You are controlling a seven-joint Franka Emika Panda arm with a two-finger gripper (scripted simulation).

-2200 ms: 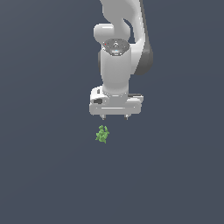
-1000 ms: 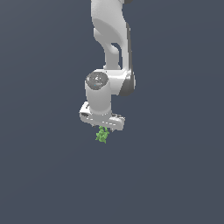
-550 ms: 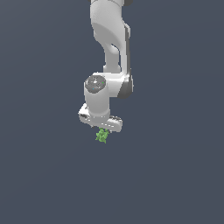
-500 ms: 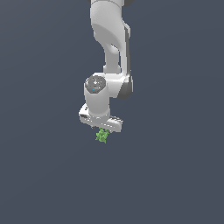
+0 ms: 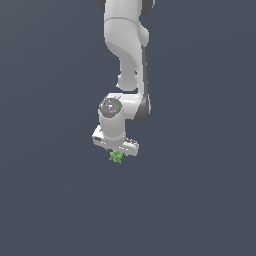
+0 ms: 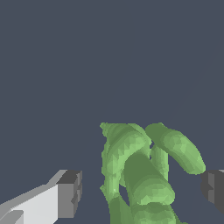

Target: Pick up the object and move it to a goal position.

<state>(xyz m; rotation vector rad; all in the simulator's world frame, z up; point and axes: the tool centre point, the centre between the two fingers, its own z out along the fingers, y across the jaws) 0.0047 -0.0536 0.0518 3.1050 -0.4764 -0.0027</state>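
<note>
The object (image 5: 116, 157) is a tiny bright green lumpy clump on the dark grey floor, directly under the white hand. My gripper (image 5: 116, 152) hangs straight down over it, its fingers mostly hidden by the hand in the exterior view. In the wrist view the object (image 6: 140, 175) fills the space between the two dark fingertips (image 6: 70, 194), with a gap showing on each side. The gripper (image 6: 141, 191) is open around the object; no pad touches it as far as I can see.
The plain dark grey floor (image 5: 200, 200) surrounds the object on all sides. The white arm (image 5: 125, 55) rises above the hand toward the top of the exterior view. No other objects show.
The hand has come down from a clear gap above the object to sit right over it. Over the last half second it has moved further down. The object has stayed in place.
</note>
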